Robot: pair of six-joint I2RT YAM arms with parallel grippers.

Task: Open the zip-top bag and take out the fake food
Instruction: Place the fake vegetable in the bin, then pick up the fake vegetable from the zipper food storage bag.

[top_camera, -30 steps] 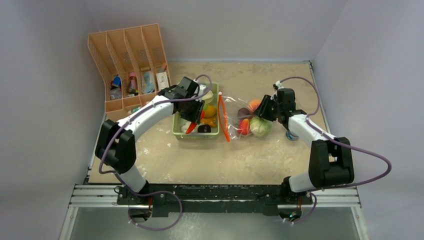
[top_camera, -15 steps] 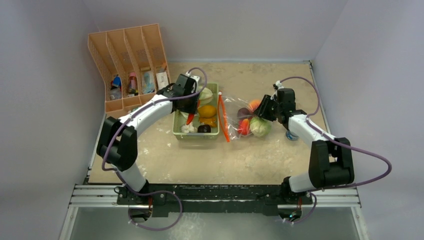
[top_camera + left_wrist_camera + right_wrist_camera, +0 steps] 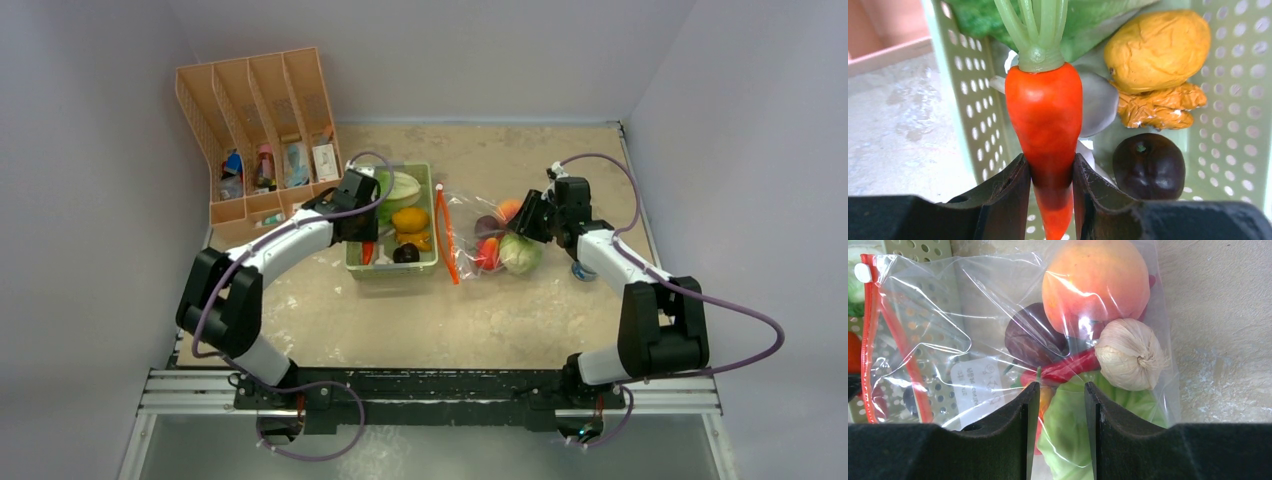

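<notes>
Seen from overhead, a scuffed tan surface [image 3: 480, 320] carries a pale-green plastic tray [image 3: 400, 271] with perforated walls near its middle. An orange slotted file organizer [image 3: 250, 100] stands at the tray's 10 o'clock. The zip-top bag [image 3: 465, 215] lies flat just beside the tray at 3 o'clock. It is clear and crinkly, and its orange-red zip strip [image 3: 447, 240] runs along the edge nearest the tray. A small bluish round thing [image 3: 583, 270] sits at the bag's 4 o'clock, partly hidden by the right arm. The left arm's fingers [image 3: 1008, 200] are clamped on a smooth orange-red carrot [image 3: 1045, 115] just inside the tray's left wall. Its pale-green ribbed stalks point away from the wrist camera. The carrot blocks part of the tray's contents: leafy green lettuce [image 3: 1083, 20], a lumpy yellow fruit [image 3: 1158, 50], a wrinkled orange-brown piece [image 3: 1158, 107], a glossy dark round fruit [image 3: 1148, 165] and a smooth grey piece [image 3: 1098, 102]. Inside the bag are a round orange-pink peach [image 3: 1093, 285], a ridged beige garlic bulb [image 3: 1130, 352], a slim red chili [image 3: 1068, 367] and a veined pale-green cabbage [image 3: 1068, 435]. The right arm's fingers [image 3: 1013, 435] stand partly apart astride the plastic over the cabbage, at the end of the bag away from the zip. They do not pinch it.
</notes>
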